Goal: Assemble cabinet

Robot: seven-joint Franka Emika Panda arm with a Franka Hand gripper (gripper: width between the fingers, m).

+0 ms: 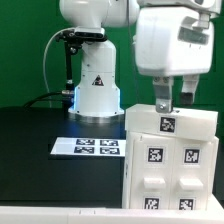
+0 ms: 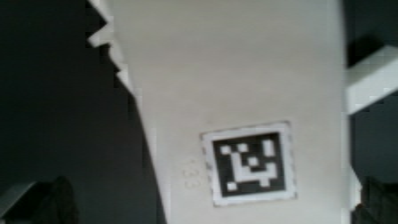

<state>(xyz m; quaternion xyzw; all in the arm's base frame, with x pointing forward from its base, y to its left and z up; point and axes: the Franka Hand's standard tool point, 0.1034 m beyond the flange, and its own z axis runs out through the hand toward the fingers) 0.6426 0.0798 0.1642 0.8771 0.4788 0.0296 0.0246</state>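
Cabinet: large white box, nearest the exterior camera, standing on the black bench directly under the claw, its tagged face toward the camera. Claw: down at the cabinet's top edge, two dark fingers visible; open, holding nothing. Wrist view fills with a white cabinet panel bearing one tag. Marker board: flat on the bench beyond and beside the claw, before the arm's base.

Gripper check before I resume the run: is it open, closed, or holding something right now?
Gripper: at the top edge of the cabinet; it is open, holding nothing.
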